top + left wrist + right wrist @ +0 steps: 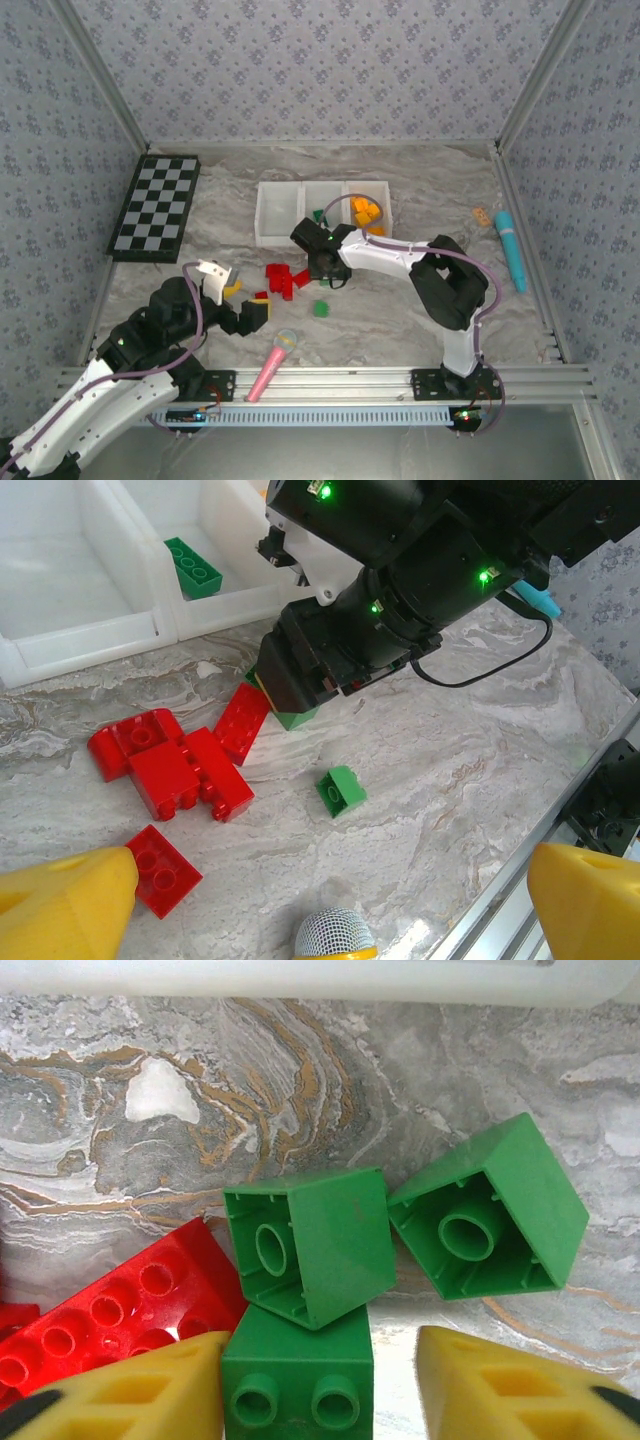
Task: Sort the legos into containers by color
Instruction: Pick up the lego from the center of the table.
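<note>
Right gripper (322, 262) hangs low over the marble table (430, 185), arm bent sharply at the elbow and reaching left. Its yellow fingers (130, 1390) are spread either side of a green oblong lego (295, 1380). Two square green legos (310, 1245) lie just beyond it. A fourth green lego (341, 788) lies apart. Left gripper (325, 915) hovers, spread wide, near at least four red legos (190, 775). A fifth green brick (193, 567) lies in the middle of three containers (280, 240).
</note>
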Robot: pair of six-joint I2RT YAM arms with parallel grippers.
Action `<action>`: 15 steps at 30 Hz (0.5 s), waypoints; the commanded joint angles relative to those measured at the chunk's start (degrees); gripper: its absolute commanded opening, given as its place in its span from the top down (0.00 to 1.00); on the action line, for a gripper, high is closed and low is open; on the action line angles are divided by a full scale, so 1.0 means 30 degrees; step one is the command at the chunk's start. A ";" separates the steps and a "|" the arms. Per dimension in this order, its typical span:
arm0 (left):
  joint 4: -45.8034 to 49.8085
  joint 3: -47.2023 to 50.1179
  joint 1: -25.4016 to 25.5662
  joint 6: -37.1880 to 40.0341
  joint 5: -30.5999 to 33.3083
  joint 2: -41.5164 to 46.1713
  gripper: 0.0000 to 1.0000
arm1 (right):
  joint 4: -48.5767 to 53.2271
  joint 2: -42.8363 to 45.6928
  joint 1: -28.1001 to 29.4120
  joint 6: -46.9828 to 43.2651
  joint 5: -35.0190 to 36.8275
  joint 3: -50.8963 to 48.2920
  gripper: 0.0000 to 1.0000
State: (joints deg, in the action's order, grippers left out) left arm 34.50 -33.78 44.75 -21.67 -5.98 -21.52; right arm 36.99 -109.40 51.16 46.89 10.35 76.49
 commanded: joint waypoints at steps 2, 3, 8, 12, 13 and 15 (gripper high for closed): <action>-0.0157 -0.0253 0.0130 -0.0121 0.0147 -0.0064 0.00 | 0.0585 -0.0104 0.0087 0.0042 0.0445 0.0071 0.57; -0.0137 -0.0254 0.0148 -0.0103 0.0147 -0.0064 0.00 | 0.0637 -0.0024 0.0087 0.0014 0.0461 0.0025 0.59; -0.0148 -0.0224 0.0148 -0.0105 0.0198 -0.0064 0.00 | 0.0870 0.1340 0.0200 -0.0319 0.0878 0.0219 0.65; -0.0173 -0.0224 0.0134 -0.0072 0.0228 -0.0064 0.00 | 0.1610 0.2568 0.0378 -0.1026 0.1273 0.1463 0.66; -0.0166 -0.0217 0.0168 -0.0072 0.0220 -0.0091 0.00 | 0.1925 0.2813 0.0380 -0.1315 0.1378 0.1929 0.66; -0.0192 -0.0201 0.0151 -0.0111 0.0234 -0.0093 0.00 | 0.2285 0.3134 0.0323 -0.2092 0.1406 0.2803 0.66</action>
State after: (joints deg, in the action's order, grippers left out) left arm 34.48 -33.78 44.80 -21.67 -5.98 -21.52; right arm 40.91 -103.63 51.88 43.99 12.14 80.31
